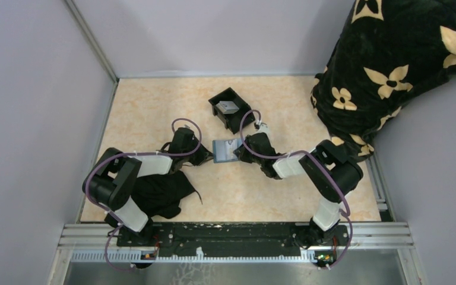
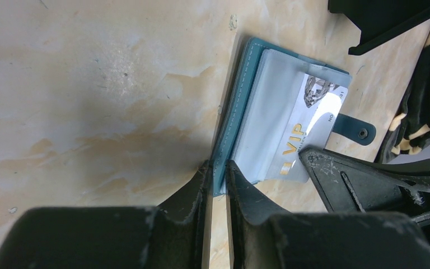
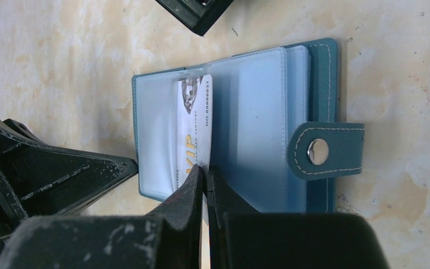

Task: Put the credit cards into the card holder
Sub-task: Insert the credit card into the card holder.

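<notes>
Open teal-blue leather card holder mid-frame
Left gripper clamped on its cover edge; right gripper pinching the grey-silver VIP card among its clear sleeves

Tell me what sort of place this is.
Probably a robotics lab test cell, not a home or shop: plain grey panel walls box in a beige marbled tabletop, and two black-and-white robot arms are mounted on a ribbed aluminium rail.

right gripper hides one end of the silver card.
</notes>
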`<move>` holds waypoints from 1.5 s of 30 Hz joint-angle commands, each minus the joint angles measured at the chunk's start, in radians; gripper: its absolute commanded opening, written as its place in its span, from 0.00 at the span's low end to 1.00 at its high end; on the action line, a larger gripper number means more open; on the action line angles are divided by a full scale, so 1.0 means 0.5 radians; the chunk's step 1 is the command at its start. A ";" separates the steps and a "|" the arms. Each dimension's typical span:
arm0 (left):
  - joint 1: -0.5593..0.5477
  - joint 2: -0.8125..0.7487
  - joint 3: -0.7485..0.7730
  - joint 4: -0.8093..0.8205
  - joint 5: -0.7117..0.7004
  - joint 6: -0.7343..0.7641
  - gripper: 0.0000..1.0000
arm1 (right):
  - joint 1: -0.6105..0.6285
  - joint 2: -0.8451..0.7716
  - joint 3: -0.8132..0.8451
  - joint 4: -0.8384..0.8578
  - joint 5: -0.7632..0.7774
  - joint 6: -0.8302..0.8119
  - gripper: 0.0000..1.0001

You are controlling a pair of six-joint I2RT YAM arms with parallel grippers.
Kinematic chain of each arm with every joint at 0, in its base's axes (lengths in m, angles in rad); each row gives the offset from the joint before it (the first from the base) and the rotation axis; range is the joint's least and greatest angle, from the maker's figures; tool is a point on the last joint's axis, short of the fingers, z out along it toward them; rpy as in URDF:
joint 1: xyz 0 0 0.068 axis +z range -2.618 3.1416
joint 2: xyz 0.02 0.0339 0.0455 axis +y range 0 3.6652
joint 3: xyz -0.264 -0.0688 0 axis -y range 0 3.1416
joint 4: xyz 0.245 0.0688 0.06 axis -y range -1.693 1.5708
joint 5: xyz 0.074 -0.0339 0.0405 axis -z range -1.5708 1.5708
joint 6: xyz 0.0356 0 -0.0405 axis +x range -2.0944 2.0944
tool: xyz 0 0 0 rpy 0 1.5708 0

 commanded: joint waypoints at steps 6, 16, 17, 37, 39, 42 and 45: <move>-0.032 0.070 0.034 0.005 0.026 0.004 0.20 | 0.042 0.116 0.074 -0.150 0.006 -0.067 0.00; -0.034 0.084 0.035 0.018 0.030 0.001 0.20 | 0.055 0.185 0.123 -0.219 -0.041 -0.134 0.00; -0.032 0.087 0.033 0.018 0.028 0.004 0.20 | 0.061 0.196 0.139 -0.257 -0.031 -0.159 0.00; -0.033 0.073 0.023 -0.019 -0.003 0.029 0.20 | 0.085 0.114 0.279 -0.592 0.234 -0.384 0.39; -0.032 0.069 0.020 -0.022 -0.008 0.032 0.20 | 0.085 0.105 0.303 -0.626 0.267 -0.414 0.40; -0.032 0.065 0.014 -0.025 -0.012 0.034 0.20 | 0.085 0.096 0.336 -0.669 0.321 -0.466 0.42; -0.031 0.073 0.016 -0.024 -0.010 0.036 0.19 | 0.087 0.095 0.382 -0.726 0.373 -0.514 0.43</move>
